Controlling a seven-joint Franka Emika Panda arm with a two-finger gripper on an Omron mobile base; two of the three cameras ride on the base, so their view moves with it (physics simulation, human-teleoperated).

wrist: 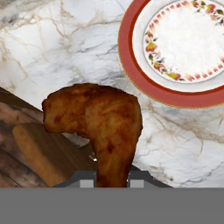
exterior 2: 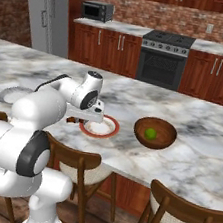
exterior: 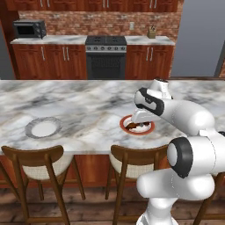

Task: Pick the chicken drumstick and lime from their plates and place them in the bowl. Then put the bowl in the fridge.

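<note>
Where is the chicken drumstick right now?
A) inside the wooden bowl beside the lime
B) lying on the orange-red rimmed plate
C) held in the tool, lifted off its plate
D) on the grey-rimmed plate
C: in the hand view the chicken drumstick hangs with its thin end pinched in the tool, while the orange-red rimmed plate lies bare, and the bowl holds just the lime.

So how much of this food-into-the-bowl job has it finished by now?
About half. The lime already sits in the brown bowl, and the grey-rimmed plate is bare. The claw is shut on the chicken drumstick, lifted off the red-rimmed plate, which now shows a bare white centre. Left to do: drop the drumstick into the bowl, then carry the bowl to the grey fridge.
</note>
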